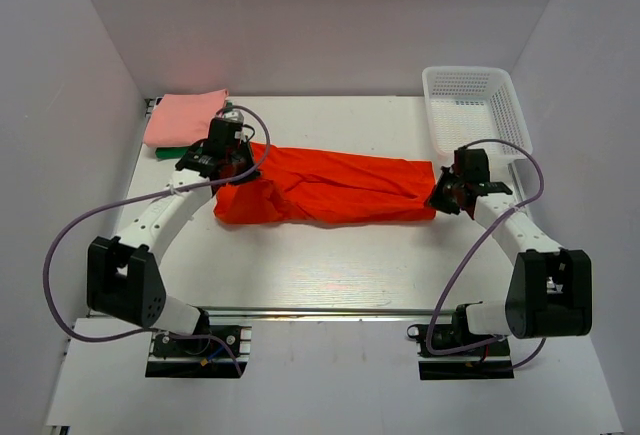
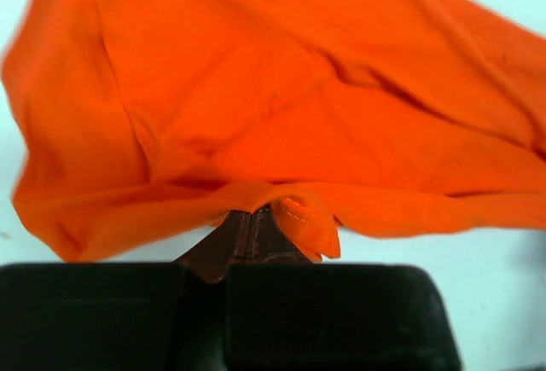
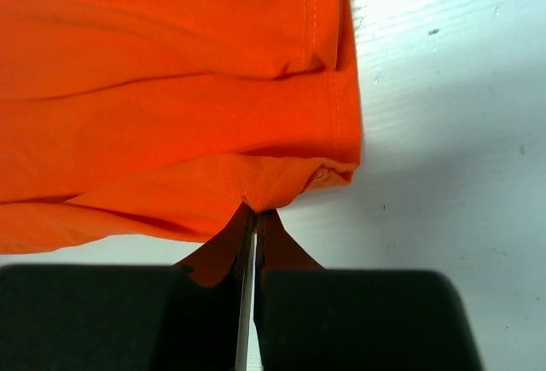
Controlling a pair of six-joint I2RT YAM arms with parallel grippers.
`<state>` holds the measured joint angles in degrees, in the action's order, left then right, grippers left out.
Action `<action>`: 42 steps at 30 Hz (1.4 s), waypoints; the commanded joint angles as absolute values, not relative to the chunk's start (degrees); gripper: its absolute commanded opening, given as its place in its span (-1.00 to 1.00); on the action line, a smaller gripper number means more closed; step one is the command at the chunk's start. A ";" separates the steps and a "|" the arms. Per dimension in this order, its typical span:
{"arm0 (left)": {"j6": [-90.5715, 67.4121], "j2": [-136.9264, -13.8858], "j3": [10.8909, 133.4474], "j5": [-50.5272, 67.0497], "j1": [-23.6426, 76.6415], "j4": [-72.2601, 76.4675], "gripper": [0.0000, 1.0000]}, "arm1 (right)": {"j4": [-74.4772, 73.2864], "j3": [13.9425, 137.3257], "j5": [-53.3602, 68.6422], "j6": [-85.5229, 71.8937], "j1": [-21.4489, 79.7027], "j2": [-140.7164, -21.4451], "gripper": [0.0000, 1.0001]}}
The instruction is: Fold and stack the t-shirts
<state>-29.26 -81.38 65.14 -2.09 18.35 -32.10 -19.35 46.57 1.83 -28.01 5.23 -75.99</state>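
Top external view has the orange shirt (image 1: 325,187) mid-table (image 1: 330,265), stretched between the left gripper (image 1: 234,164) and right gripper (image 1: 444,194), each clamped on an end, apparently to pull it flat for folding.

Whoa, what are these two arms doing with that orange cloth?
They are folding t-shirts. The left gripper and the right gripper each pinch one end of the orange-red t-shirt, holding it stretched across the table. A pink t-shirt lies folded on a dark green t-shirt in the far left corner. A white basket stands far right.
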 commanded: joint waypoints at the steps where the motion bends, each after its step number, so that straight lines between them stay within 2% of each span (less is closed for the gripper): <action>1: -24.89 -83.66 69.95 -5.54 17.14 -31.46 -1.00 | -19.86 50.80 -1.91 -26.90 5.01 -77.78 -1.00; 14: -18.02 -99.40 81.64 -3.78 14.16 -30.32 -1.00 | -19.96 60.55 -5.18 -24.35 5.01 -86.74 -1.00; 24: -12.75 -112.14 95.70 -1.24 12.39 -31.73 -1.00 | -17.76 67.76 -0.62 -21.27 5.10 -96.15 -1.00; 27: -11.16 -117.14 99.56 1.66 11.87 -32.25 -0.70 | -17.93 69.69 -2.63 -21.45 5.01 -98.69 -1.00; 28: -10.47 -119.77 100.80 1.67 11.87 -33.04 -0.23 | -18.19 70.74 -3.51 -21.53 5.01 -99.66 -1.00; 29: -10.46 -120.93 102.03 1.67 11.34 -33.57 0.02 | -18.54 71.36 -3.95 -21.19 5.10 -100.63 -0.76; 31: -10.46 -122.95 106.25 0.36 11.34 -35.84 0.65 | -19.07 73.12 -2.99 -20.75 5.10 -101.60 -0.51; 32: -10.46 -123.74 107.56 -0.34 10.82 -36.64 0.79 | -19.25 73.30 -2.55 -20.39 5.10 -101.60 -0.35; 33: -11.07 -124.45 109.93 -1.05 10.81 -37.35 0.91 | -19.94 73.56 -0.63 -19.78 5.45 -101.17 -0.09; 34: -11.07 -124.45 110.65 -1.05 10.20 -37.35 0.99 | -19.86 73.65 -0.70 -19.60 5.45 -100.99 0.01; 36: -11.68 -123.32 111.18 -0.53 10.20 -37.88 0.99 | -17.86 71.82 2.08 -19.25 5.97 -98.72 0.28; 38: -11.69 -121.91 110.31 -0.01 9.67 -37.88 0.99 | -17.67 70.15 1.76 -19.16 5.89 -96.87 0.41; 40: -12.30 -118.59 107.42 0.88 9.67 -37.88 0.99 | -18.02 69.44 1.32 -18.90 6.33 -95.28 0.53; 42: -13.00 -115.68 101.80 1.93 9.67 -36.74 0.99 | -18.02 67.68 1.76 -18.55 7.11 -93.35 0.81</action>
<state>-11.94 -123.79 105.49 0.03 9.89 -36.36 -19.18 68.97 0.45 -20.01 6.13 -97.95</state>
